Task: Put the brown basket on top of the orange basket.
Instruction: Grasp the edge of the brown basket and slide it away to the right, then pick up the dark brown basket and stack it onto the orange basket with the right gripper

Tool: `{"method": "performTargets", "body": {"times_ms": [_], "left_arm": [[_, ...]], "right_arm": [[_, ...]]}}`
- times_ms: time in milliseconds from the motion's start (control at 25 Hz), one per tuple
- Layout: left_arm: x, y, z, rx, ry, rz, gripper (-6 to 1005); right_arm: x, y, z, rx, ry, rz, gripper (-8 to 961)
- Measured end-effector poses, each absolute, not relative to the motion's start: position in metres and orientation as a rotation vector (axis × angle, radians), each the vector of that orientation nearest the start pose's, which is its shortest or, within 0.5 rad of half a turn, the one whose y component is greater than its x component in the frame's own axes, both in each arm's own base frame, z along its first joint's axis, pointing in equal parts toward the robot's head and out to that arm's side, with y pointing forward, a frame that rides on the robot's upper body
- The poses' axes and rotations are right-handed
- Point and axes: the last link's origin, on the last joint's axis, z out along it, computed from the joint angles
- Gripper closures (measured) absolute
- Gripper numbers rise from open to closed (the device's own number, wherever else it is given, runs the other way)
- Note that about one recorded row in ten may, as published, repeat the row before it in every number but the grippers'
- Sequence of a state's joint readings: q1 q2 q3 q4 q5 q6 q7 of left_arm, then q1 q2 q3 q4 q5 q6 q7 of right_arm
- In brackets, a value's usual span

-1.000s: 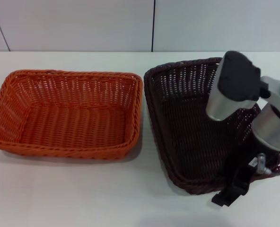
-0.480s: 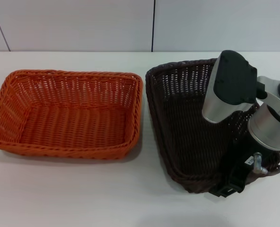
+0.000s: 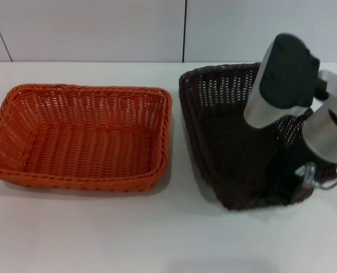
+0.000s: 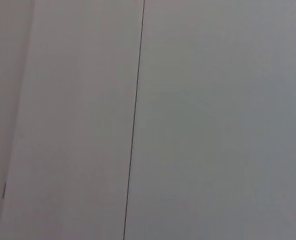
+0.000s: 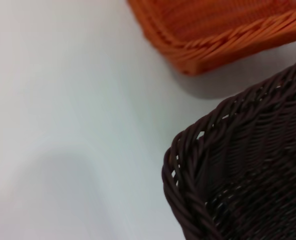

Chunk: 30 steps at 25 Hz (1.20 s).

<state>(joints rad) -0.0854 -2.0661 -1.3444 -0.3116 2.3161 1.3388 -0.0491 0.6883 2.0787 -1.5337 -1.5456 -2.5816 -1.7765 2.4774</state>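
Observation:
The orange basket [image 3: 83, 136] sits flat on the left of the white table; its corner also shows in the right wrist view [image 5: 223, 30]. The brown basket [image 3: 225, 136] is to its right, a small gap between them, with its near edge tipped up off the table. My right gripper [image 3: 288, 193] is at that basket's near right rim and is shut on it; the fingers are mostly hidden by the rim and the arm. The right wrist view shows the brown basket's corner [image 5: 248, 165] above the table. My left gripper is out of view.
The white table [image 3: 100, 233] runs in front of both baskets. A pale panelled wall [image 3: 100, 28] stands behind it, and the left wrist view shows only that wall [image 4: 213, 120].
The right gripper has risen and pulled back with the brown basket's near rim, so the near edge has lifted off the table and the basket tilts more steeply. The orange basket has not moved.

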Motion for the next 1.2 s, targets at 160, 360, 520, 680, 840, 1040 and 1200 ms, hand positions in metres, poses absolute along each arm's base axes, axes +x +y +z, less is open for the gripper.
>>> {"method": "performTargets", "body": {"times_ms": [160, 360, 520, 680, 840, 1040, 1200], "left_arm": [[-0.416, 0.221, 0.078, -0.946, -0.566, -0.566, 242], [-0.415, 0.222, 0.078, -0.951, -0.565, -0.568, 242], [-0.415, 0.222, 0.077, -0.952, -0.566, -0.567, 242], [-0.415, 0.221, 0.077, -0.952, -0.568, -0.566, 242], [-0.415, 0.221, 0.076, -0.954, -0.569, -0.563, 242], [-0.415, 0.221, 0.075, -0.957, -0.576, -0.573, 242], [-0.417, 0.219, 0.072, -0.965, -0.601, -0.59, 242]], "right_arm": [[0.103, 0.329, 0.004, -2.751, 0.389, -0.663, 676], [0.086, 0.327, 0.012, -2.661, 0.298, -0.644, 714], [0.072, 0.325, 0.018, -2.58, 0.219, -0.637, 740], [0.055, 0.323, 0.023, -2.537, 0.124, -0.575, 781], [0.038, 0.324, 0.019, -2.482, -0.024, -0.55, 782], [0.02, 0.318, 0.002, -2.462, -0.342, -0.551, 782], [0.018, 0.308, -0.02, -2.407, -0.722, -0.589, 783]]}}
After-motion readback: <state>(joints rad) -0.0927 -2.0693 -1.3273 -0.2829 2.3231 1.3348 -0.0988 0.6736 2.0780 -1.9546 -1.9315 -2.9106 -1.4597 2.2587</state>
